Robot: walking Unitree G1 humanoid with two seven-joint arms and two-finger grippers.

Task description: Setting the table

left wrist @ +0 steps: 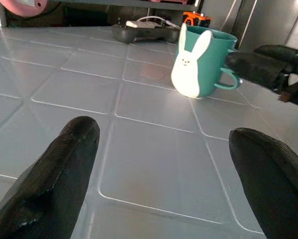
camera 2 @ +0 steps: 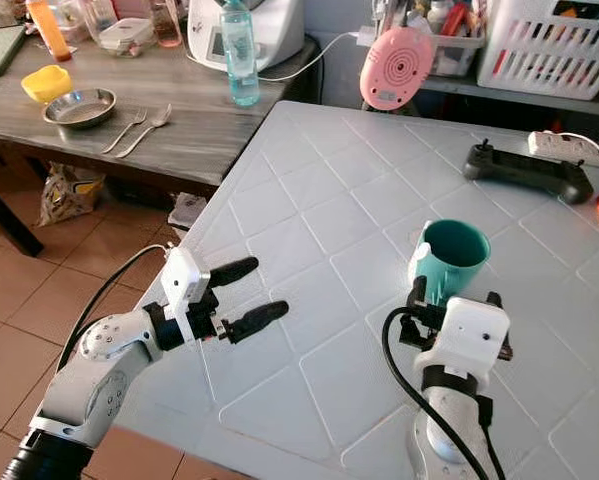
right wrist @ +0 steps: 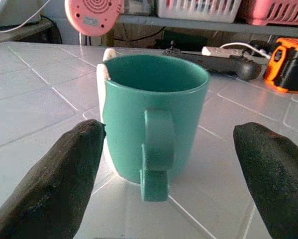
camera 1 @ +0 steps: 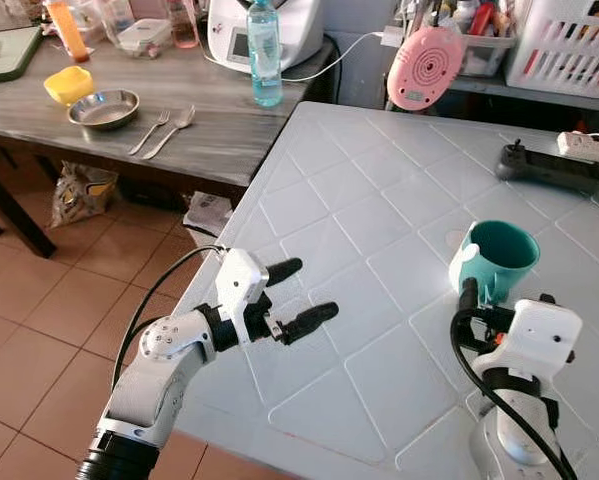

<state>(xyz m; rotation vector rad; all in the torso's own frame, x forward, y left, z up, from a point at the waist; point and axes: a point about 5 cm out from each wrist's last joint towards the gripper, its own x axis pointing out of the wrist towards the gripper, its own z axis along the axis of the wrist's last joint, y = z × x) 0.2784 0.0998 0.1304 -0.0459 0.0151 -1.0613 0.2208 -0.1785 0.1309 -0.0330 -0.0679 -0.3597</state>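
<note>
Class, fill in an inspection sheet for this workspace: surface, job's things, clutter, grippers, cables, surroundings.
Surface: white quilted-pattern table, bare in front of the left arm.
Job's things: teal ceramic mug with a white rabbit figure, upright, handle toward the right gripper.
Clutter: black game controller, white power strip, orange and black tool.
Grippers: left gripper open, holding nothing; right gripper open, fingers either side of the mug.
Cables: black cable looping at the right wrist.
Surroundings: grey wooden side table holding a steel bowl, fork and spoon.

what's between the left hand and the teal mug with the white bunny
Nothing: in the left wrist view, bare white tiled tabletop runs from the open left hand to the teal ceramic mug with the white bunny.
</note>
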